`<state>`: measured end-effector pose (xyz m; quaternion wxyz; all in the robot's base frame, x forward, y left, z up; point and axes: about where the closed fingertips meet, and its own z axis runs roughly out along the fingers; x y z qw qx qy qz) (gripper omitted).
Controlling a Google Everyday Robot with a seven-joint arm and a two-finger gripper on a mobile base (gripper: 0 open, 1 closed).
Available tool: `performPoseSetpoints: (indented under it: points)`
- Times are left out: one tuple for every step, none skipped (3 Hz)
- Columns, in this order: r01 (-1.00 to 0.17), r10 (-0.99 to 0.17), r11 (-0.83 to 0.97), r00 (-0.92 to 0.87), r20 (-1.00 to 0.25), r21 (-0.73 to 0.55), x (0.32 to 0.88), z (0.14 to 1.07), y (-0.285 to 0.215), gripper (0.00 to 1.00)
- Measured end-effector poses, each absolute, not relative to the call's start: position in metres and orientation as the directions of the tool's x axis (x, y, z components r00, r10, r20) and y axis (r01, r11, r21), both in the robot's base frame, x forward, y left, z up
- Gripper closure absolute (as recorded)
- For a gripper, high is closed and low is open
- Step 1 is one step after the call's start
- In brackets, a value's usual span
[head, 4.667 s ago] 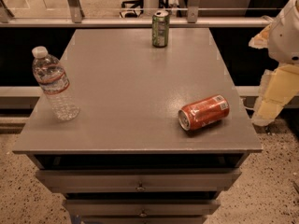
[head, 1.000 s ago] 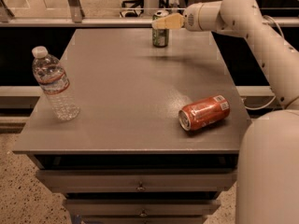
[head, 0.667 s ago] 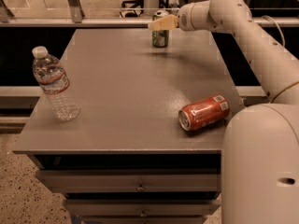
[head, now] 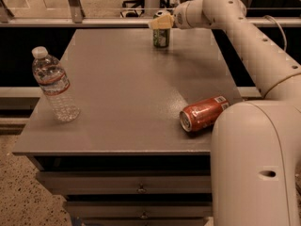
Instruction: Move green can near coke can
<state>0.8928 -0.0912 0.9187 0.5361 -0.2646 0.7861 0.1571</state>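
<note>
The green can [head: 161, 38] stands upright at the far edge of the grey table [head: 122, 79]. My gripper [head: 161, 22] is at the can's upper half and covers part of it; the can's top and lower part show. The coke can [head: 203, 113] lies on its side near the table's front right, silver end toward the front left. It is far from the green can. My arm reaches in from the right, across the back of the table.
A clear plastic water bottle [head: 52, 86] with a white cap stands at the table's left side. My arm's large white body [head: 256, 164] fills the right foreground, next to the coke can. A railing [head: 75, 4] runs behind the table. Drawers sit below the table's front edge.
My gripper has moved slightly left, still in front of the green can's upper half. Neither can nor the bottle has moved.
</note>
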Motion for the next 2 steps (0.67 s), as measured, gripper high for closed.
performPoseSetpoints:
  points:
    - [-0.576, -0.246, 0.817, -0.287, -0.926, -0.038, 0.8944, 0.919, -0.0918, 0.44]
    - [-0.574, -0.236, 0.819, -0.288, -0.928, -0.03, 0.8911, 0.9213, -0.0921, 0.68]
